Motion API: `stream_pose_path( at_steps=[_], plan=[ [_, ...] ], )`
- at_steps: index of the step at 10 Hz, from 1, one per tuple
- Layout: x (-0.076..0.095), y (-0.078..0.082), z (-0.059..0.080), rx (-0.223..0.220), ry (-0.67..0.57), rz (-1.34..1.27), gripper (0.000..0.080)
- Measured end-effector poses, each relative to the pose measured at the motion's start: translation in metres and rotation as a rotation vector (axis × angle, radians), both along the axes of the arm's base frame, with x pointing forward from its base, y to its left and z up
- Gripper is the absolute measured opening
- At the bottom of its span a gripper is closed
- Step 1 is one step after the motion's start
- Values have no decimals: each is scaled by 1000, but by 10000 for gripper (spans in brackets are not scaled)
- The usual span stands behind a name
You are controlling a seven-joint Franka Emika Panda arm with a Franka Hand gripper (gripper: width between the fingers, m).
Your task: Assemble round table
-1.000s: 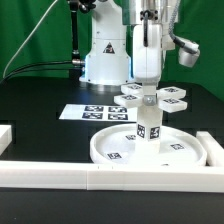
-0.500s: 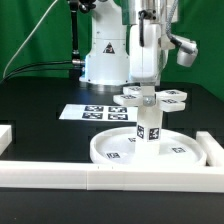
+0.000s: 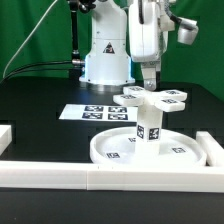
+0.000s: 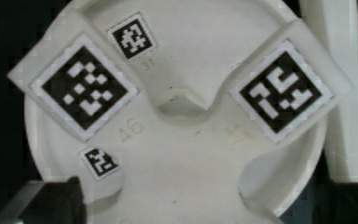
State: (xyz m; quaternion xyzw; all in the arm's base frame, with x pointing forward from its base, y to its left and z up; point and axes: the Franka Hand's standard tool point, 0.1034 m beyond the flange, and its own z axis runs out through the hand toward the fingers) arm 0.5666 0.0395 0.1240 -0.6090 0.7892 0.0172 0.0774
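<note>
foot (image 3: 153, 96): white plastic cross, tagged arms; atop short square leg (image 3: 148, 128)
disc (image 3: 120, 150): round, rimmed
gripper (image 3: 149, 80): jaws spread, empty

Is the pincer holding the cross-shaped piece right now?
No, the pincer hangs open above the cross-shaped foot, which sits on the leg by itself.

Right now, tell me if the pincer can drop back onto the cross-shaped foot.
Probably yes. The pincer hangs open directly above the cross-shaped foot, which sits on the leg standing in the round disc. Nothing shows between them, and the wrist view looks straight down at the foot's arms.
</note>
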Motion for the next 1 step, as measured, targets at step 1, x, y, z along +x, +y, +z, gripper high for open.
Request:
stream_pose_path(
  at_steps=[1],
  plan=[
    [0, 0, -1, -1, 1, 5, 649]
  ],
)
